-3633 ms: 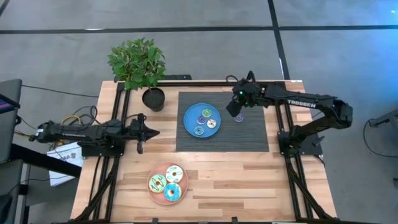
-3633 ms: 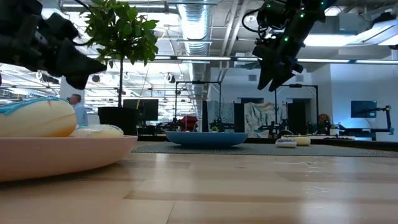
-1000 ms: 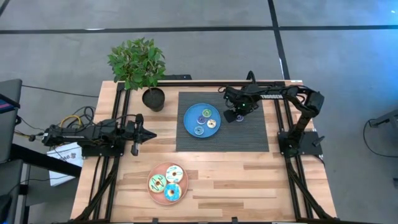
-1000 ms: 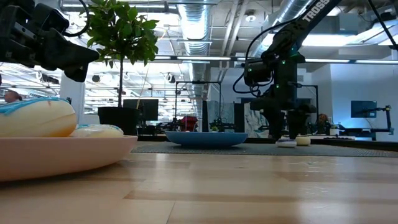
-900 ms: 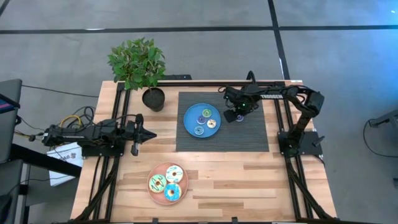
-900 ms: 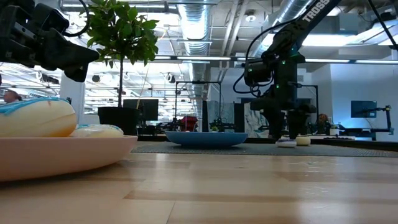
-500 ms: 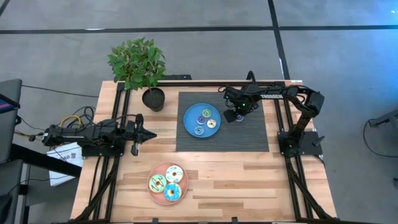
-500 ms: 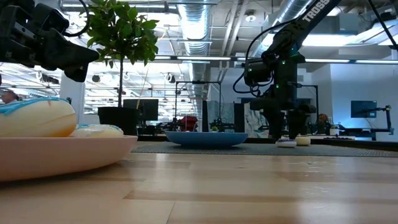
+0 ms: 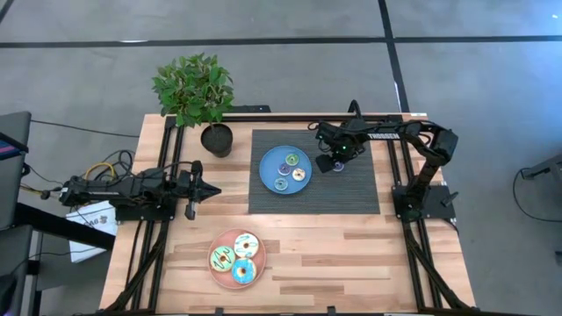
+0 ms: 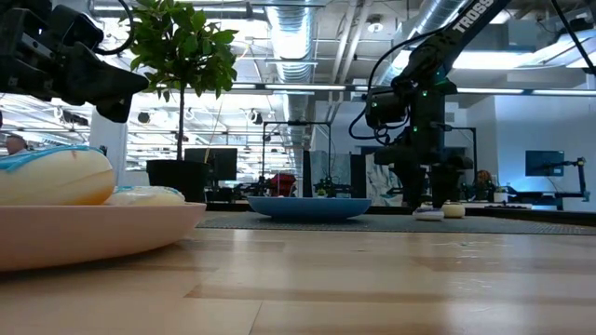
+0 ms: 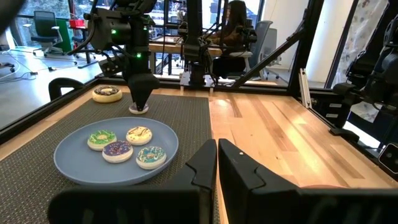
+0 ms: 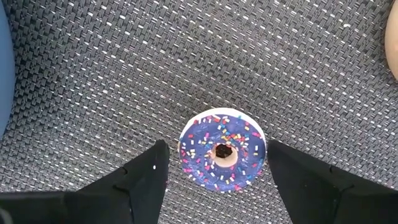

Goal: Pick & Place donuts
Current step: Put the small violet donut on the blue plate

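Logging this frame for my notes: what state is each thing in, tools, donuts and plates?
Right tool: open, down at the mat, fingers either side of the purple mini, not closed on it.
Left tool: shut, empty, hanging over the table's left side.
Purple mini: flat on the mat, off the plate.
Blue plate: on the mat, four minis on it.
Pink plate: on the wood, three donuts on it.

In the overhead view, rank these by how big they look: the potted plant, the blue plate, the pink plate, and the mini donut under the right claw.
1. Potted plant, largest.
2. Blue plate and pink plate: look alike, unranked.
3. Purple mini donut, smallest, partly hidden by the open right claw.
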Controlling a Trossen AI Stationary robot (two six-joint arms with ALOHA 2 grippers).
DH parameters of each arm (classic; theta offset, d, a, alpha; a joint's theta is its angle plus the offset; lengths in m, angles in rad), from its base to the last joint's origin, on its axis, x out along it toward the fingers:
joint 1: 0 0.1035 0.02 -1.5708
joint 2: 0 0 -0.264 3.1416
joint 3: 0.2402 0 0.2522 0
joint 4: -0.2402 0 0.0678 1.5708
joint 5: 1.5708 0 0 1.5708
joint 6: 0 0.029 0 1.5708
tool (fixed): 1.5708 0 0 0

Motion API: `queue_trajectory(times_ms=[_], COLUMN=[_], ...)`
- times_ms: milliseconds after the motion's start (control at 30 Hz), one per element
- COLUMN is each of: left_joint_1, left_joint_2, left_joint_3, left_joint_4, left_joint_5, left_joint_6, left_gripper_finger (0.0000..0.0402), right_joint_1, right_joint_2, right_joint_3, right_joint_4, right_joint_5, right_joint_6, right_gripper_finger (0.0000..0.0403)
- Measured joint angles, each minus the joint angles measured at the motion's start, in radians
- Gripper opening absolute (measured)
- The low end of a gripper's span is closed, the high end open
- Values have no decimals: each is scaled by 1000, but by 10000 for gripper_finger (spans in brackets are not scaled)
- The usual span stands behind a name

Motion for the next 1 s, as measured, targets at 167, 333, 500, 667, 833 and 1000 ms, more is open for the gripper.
queue_trajectory(times_ms=[167, 333, 500, 667, 833, 1000], left_joint_1=[0, 0, 0, 0, 0, 0], left_joint_2=[0, 0, 0, 0, 0, 0], left_joint_3=[0, 0, 0, 0, 0, 0], left_joint_4=[0, 0, 0, 0, 0, 0], left_joint_5=[0, 0, 0, 0, 0, 0], left_joint_6=[0, 0, 0, 0, 0, 0], left_gripper_finger=[9, 9, 9, 9, 9, 9], right_joint_1=[0, 0, 0, 0, 0, 0], right_joint_2=[0, 0, 0, 0, 0, 0], right_joint_3=[0, 0, 0, 0, 0, 0], right_joint_4=[10, 25, 42, 69, 115, 133], right_joint_5=[0, 0, 0, 0, -1, -1], right_joint_6=[0, 0, 0, 0, 0, 0], right_gripper_finger=[260, 260, 260, 260, 260, 260])
